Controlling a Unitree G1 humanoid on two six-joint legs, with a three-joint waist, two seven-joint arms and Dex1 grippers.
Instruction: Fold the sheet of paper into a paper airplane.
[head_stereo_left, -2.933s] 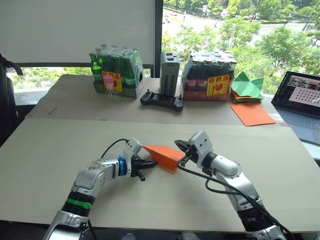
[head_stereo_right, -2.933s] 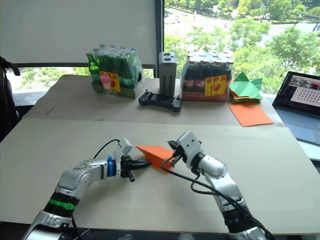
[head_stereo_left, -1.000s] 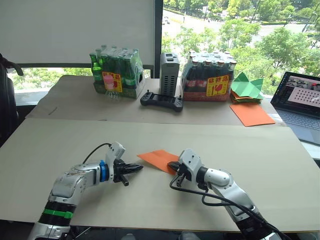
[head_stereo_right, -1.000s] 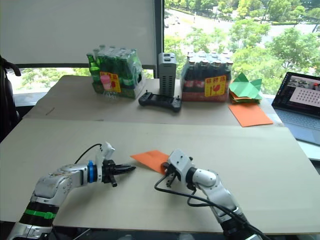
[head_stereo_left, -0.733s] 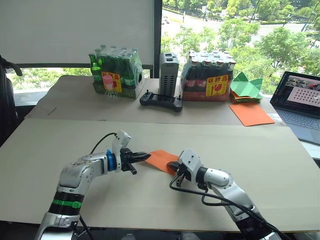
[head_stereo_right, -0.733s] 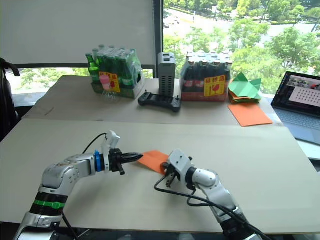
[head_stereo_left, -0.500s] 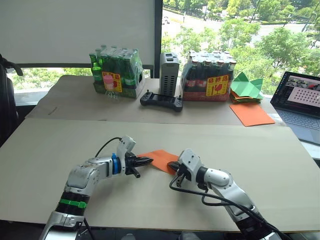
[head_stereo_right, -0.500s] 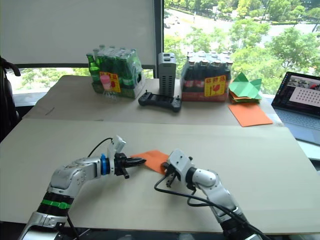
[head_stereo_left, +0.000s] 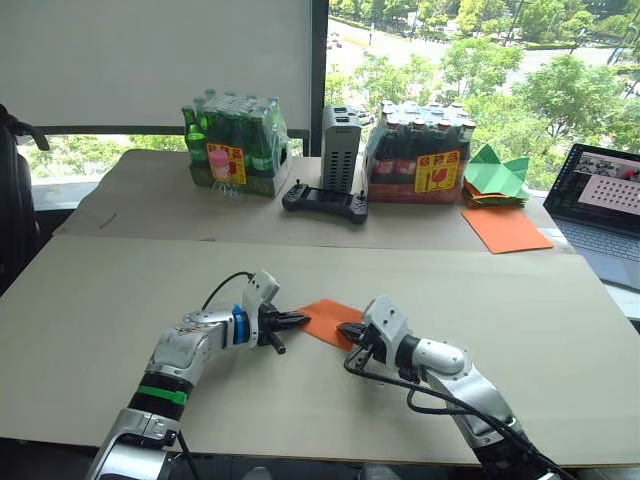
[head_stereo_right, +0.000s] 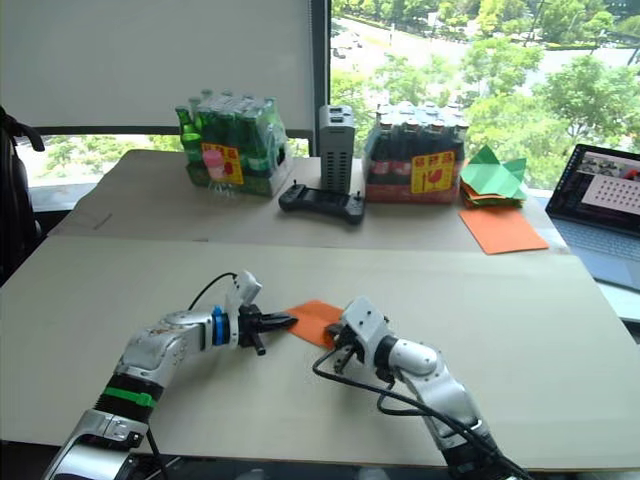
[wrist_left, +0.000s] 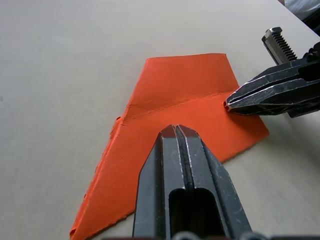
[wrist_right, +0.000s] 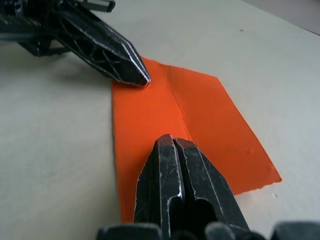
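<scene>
Two clenched jaws press the sheet of paper flat on the beige table by a window.

Matt orange sheet of paper with a rough crease lies on a smooth, seemingly cardboard table.

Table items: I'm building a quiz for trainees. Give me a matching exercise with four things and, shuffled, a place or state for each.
Things:
1. orange paper
2. green paper shapes
3. controller
4. laptop

Places or states:
A. open, at the far right edge
B. flat on the near board between both hands
C. stacked right of the dark bottle pack
D. in front of the grey box

Pairs: 1-B, 2-C, 3-D, 4-A
</scene>
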